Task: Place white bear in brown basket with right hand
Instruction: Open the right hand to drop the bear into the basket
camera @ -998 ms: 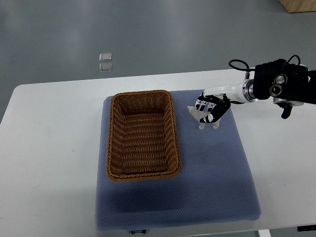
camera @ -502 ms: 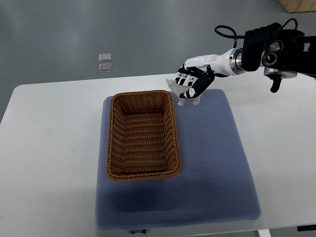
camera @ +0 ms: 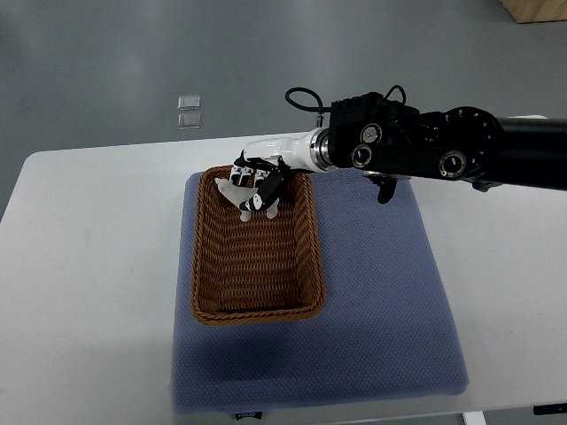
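Top view: the right hand (camera: 257,184), fingers clamped on the white bear (camera: 237,194), hung over the far end of the brown basket (camera: 257,305), which sat on a blue mat (camera: 381,292) on the white table (camera: 89,266). Step in hand, by judgement: carry finished, release pending; the next move called for lowering into the basket and opening the fingers. Against the earlier frames, hand and bear had travelled left from over the mat to above the basket. Left hand not in view.
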Available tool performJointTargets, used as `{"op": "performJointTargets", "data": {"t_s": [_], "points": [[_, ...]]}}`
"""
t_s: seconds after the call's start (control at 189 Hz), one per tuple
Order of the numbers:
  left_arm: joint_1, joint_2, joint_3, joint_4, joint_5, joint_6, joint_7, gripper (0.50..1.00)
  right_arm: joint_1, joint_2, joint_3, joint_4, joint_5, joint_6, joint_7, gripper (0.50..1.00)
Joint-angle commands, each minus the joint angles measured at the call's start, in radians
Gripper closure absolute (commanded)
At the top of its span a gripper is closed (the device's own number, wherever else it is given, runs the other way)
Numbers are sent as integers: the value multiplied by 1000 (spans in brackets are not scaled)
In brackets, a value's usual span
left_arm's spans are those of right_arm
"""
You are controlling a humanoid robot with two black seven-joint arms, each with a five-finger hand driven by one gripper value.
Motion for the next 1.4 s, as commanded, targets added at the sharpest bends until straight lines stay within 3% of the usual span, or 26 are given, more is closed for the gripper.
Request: {"op": "performJointTargets", "data": {"t_s": [0.0,0.211,0.449,0.486,0.602,0.655,0.723,0.961,1.23,1.394], "points": [[0,0,1,-1,0,0,-1,500,-38,36,0,-26,-4,-24,-1,1000],[0,0,1,1,0,0,1,500,-86,61,2,-63,-7,-34,0,1000],[0,0,1,1,0,0,-1,500,-121,82,3,-84,-15,-34,0,957],[0,0,1,1,0,0,1,500,-126,87,5,-86,-15,-34,0,922],[0,0,1,2,0,0,-1,500,-132,87,5,-90,-15,-34,0,877],[0,0,-1,2,0,0,-1,500,-136,90,6,-92,-15,-34,0,822],[0,0,-1,2,0,0,1,500,-139,95,8,-93,-13,-32,0,709],[0,0,-1,2,0,0,1,500,-135,87,18,-98,-10,-21,0,603],[0,0,1,1,0,0,1,500,-100,1,118,-97,4,-5,-3,599],[0,0,2,-1,0,0,1,500,-126,-103,265,-97,7,-8,2,599]]}}
